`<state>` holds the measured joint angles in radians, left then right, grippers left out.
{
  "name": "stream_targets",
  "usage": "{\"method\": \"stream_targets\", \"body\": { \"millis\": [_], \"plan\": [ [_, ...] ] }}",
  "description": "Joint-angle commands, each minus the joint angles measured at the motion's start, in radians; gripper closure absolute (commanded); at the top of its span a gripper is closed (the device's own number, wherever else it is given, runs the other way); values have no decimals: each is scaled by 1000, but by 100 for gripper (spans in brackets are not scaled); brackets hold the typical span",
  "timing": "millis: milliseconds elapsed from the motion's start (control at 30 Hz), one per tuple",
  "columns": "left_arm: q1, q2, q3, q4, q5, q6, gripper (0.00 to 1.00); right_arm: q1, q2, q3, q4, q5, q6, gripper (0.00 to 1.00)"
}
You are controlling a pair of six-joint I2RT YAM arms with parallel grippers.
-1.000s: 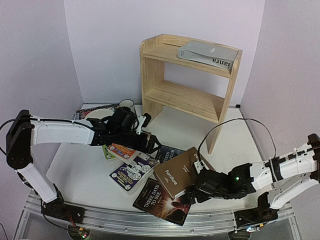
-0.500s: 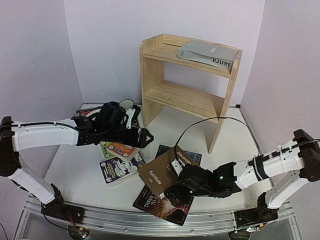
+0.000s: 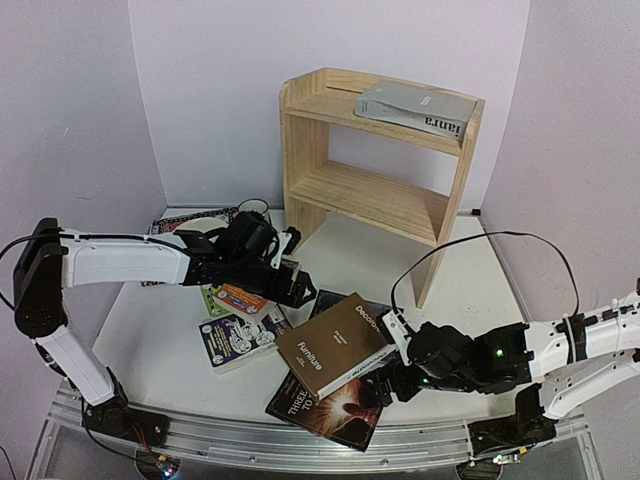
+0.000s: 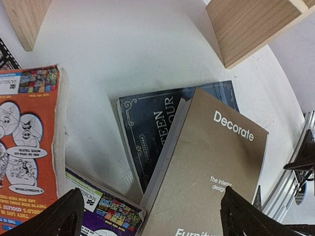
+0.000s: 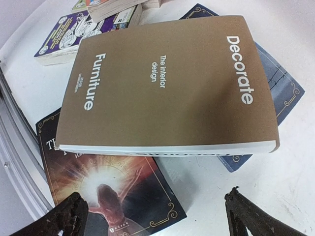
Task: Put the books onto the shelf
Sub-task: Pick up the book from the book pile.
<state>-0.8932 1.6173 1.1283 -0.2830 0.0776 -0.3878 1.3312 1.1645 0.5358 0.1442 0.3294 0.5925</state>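
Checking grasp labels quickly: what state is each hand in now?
Left hand: open, holding nothing.
Right hand: open, holding nothing, facing the Decorate book.

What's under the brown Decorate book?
Decorate book overlaps the dark blue Nineteen Eighty-Four book and Three Days to See book; their covered parts, and anything else beneath, are hidden.

- Brown "Decorate" book (image 5: 162, 83) lies flat, overlapping a dark glowing-cover book (image 5: 108, 191) and a dark blue book (image 5: 283, 93).
- Purple paperback (image 5: 74, 34) lies at upper left.
- Right gripper (image 5: 157, 216) is spread wide, empty, above the white tabletop (image 5: 266, 187).
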Motion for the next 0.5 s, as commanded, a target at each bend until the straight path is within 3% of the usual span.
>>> {"method": "stream_targets", "body": {
  "millis": [0,300,467],
  "plan": [
    [3,50,52,-30,102,20,4,3,-3,46,-116,45,-145,2],
    [3,125,60,-33,297,-14,18,4,-6,70,-144,135,-202,2],
    [3,168,66,-33,332,-28,19,4,0,63,-144,126,-232,2]
  ]
}}
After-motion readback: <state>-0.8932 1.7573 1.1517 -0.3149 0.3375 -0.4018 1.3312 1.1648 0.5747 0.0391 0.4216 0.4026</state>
